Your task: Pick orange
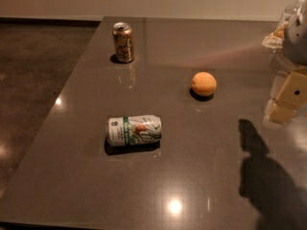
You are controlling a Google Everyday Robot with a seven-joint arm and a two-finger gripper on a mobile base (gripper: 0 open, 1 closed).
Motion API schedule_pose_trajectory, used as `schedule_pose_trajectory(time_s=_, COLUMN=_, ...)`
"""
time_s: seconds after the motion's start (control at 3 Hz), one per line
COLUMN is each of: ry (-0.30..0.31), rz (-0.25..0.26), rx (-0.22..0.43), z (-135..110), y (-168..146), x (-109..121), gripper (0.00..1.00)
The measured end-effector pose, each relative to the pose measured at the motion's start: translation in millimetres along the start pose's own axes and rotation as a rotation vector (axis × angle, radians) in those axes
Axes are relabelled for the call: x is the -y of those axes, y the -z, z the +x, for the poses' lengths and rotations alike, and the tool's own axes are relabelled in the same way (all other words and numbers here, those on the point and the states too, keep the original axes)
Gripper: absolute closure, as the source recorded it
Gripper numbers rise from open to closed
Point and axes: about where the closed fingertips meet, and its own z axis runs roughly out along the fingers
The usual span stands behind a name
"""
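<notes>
Gripper (286, 102) sat at the far 3 o'clock edge of my view, above the table (72, 176), partly cut off by the frame. Holding nothing that I could see; whether it was open or closed I could not tell. Its shadow (264, 176) fell on the tabletop at roughly 6 o'clock from it. The orange (204, 84) rested on the table at about 9 o'clock from the gripper, well apart from it, alone and touching nothing else. From the orange, a white-and-green can (134, 130) lay on its side toward 8 o'clock. A gold-brown can (123, 42) stood upright toward 10 o'clock, near the table's far edge. Dark floor (33, 80) ran along the table's 9 o'clock side.
</notes>
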Motion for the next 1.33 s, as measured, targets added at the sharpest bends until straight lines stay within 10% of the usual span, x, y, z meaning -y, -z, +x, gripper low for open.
schedule_pose_trajectory(time_s=1.33, ry=-0.085, rz=-0.018, rx=0.027, z=-24.3, y=-62.9, x=55.9, gripper=0.0)
